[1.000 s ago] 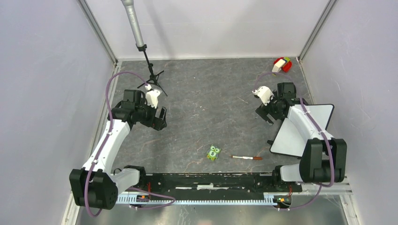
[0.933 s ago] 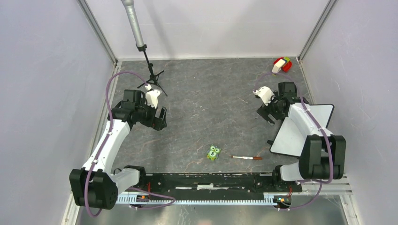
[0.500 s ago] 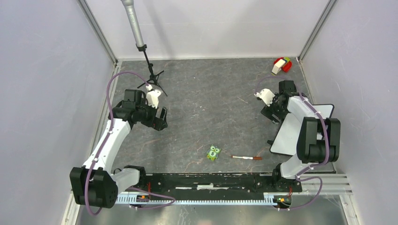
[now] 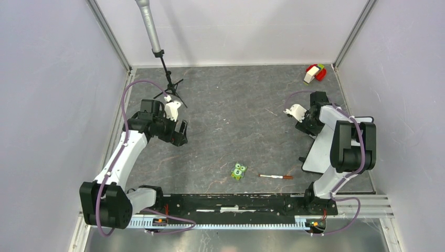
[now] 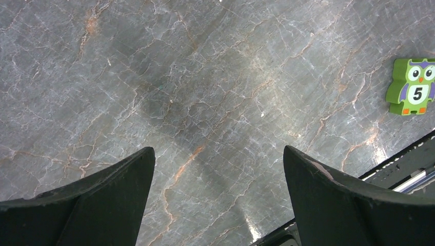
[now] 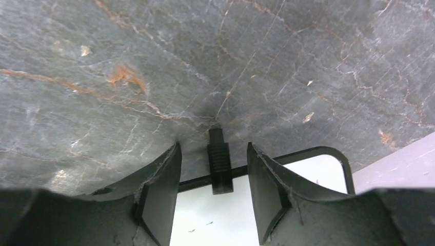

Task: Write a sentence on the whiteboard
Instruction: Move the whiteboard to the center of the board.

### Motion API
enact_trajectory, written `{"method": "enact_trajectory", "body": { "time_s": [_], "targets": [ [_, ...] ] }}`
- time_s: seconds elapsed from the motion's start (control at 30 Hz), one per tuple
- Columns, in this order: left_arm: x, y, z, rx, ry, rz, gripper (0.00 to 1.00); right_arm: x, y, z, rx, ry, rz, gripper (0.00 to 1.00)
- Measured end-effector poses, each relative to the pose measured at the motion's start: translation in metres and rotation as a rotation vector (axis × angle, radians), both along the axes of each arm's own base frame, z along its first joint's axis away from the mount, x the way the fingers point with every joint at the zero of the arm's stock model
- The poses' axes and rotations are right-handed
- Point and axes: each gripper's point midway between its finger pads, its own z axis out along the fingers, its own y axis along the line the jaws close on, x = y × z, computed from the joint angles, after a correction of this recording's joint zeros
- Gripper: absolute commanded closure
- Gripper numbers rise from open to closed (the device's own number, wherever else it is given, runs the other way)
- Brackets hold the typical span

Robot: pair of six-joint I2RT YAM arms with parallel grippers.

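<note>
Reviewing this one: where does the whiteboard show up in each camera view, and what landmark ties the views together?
Top external: the whiteboard lies at the table's right side, partly covered by the right arm.
Left wrist: not in it.
Right wrist: bottom centre and right, with a black clip on its rim.
Shared landmark: the grey marbled tabletop, in all three.

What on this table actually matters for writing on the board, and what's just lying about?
For the job: whiteboard on the right, its black edge tab between the right fingers; marker pen near the front edge.
Just lying about: green owl toy marked 5; red, white and green block far right; microphone stand back left.
</note>
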Motion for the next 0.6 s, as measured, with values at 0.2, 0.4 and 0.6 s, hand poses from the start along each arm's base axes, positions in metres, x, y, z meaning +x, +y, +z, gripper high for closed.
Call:
{"method": "enact_trajectory", "body": {
  "time_s": [0.2,0.4,0.6],
  "targets": [
    [0.0007,0.0024,-0.0014,0.013,0.002,0.008,0.00,0.0071,-0.0021,-0.0031,-0.011,0.038,0.050,0.68],
    [0.0009,0.0032,-0.0020,0.018,0.003,0.010,0.00,0.0048,-0.0001,-0.0053,-0.001,0.081,0.096,0.97],
    [0.0010,0.0032,-0.0042,0.020,0.012,0.010,0.00,0.0043,0.0060,-0.0050,0.025,0.100,0.131,1.00]
  ]
}}
